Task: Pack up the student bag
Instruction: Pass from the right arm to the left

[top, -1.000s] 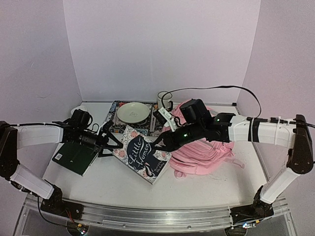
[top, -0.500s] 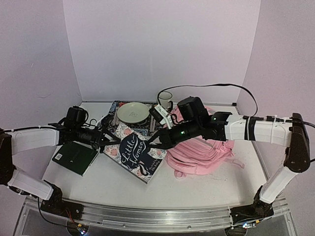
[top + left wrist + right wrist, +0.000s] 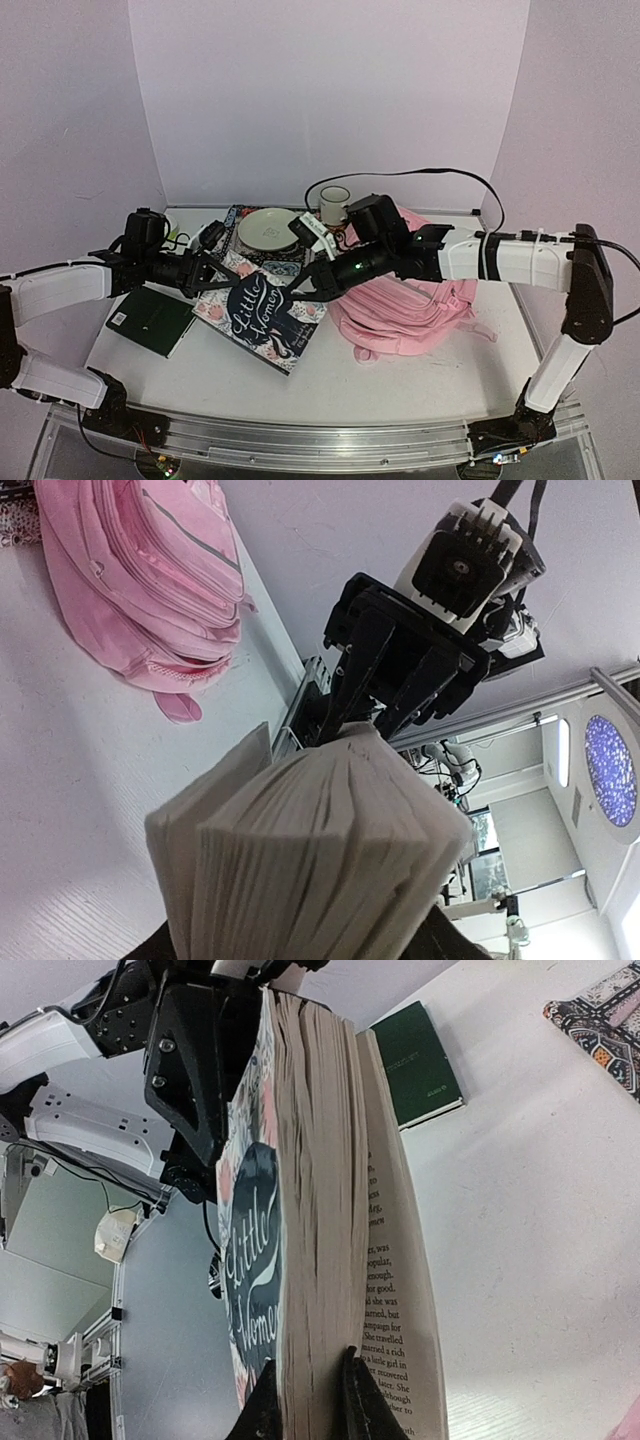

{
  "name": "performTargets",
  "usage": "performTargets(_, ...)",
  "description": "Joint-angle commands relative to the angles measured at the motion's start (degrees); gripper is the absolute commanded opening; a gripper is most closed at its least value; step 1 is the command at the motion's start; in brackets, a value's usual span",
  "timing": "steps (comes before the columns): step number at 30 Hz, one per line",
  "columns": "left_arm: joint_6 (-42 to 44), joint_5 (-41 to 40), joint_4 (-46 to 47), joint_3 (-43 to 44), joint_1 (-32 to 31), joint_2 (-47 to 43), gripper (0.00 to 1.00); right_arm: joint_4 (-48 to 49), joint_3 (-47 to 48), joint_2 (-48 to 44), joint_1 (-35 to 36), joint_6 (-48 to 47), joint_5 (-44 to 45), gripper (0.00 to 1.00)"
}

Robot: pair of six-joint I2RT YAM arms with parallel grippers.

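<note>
1. Centrally, in the top view, a paperback (image 3: 262, 318) is held at a tilt between the two arms. "Little Women" is written in pale script on a dark oval on its floral cover.
2. The right gripper (image 3: 303, 285) is closed on the paperback's right-hand edge. In the right wrist view its fingers (image 3: 362, 1400) are pinched on the cover and most of the page block. A printed page hangs loose outside them, its lines too small to be read with certainty.
3. The left gripper (image 3: 207, 272) is set at the opposite edge of the paperback, with its jaws partly parted around the fanned pages. Whether the pages are actually pressed cannot be told.
4. The student bag (image 3: 410, 300), pink, is laid on the white table (image 3: 420, 370) right of centre, just beside the paperback and beneath the right arm. In the left wrist view it is seen at the upper left.
5. A dark green book (image 3: 150, 322) is laid flat at the lower left of the table. A small white label is carried at its near corner, but it is not legible.
6. Behind the paperback, a pale plate (image 3: 268, 228) is set on a flat patterned item (image 3: 285, 256). A white mug (image 3: 335, 205) is stood just to the right of the plate, near the back wall.
</note>
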Motion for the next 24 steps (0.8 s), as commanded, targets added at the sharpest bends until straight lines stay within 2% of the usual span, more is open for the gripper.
performTargets(1,0.09,2.52,3.69,1.10,-0.11,-1.36,0.46,1.27,4.76,1.49,0.15,-1.37,-5.44,0.00)
performTargets(5,0.15,2.68,3.81,1.18,-0.09,-1.50,0.37,-1.28,6.17,3.05,0.20,-3.37,-6.70,0.00)
performTargets(9,-0.15,1.04,3.88,0.95,-0.08,-1.57,0.13,-4.90,7.03,3.59,0.16,-5.80,-2.78,0.00)
performTargets(11,-0.79,-1.09,3.94,0.40,-0.09,-1.61,0.01,-7.59,7.03,2.95,-0.15,-7.77,0.86,0.10)
performTargets(15,-3.26,-6.62,4.66,-1.16,-0.08,-1.87,0.00,-14.82,6.27,0.44,-1.26,-12.10,11.20,0.35)
performTargets(18,-6.22,-10.68,6.75,-2.91,-0.06,-2.93,0.00,-20.59,4.41,-2.22,-1.54,-16.54,22.09,0.48)
performTargets(24,-10.98,-19.39,10.29,-5.93,0.00,-5.28,0.00,-26.64,-0.33,-5.92,-1.53,-22.16,39.29,0.59)
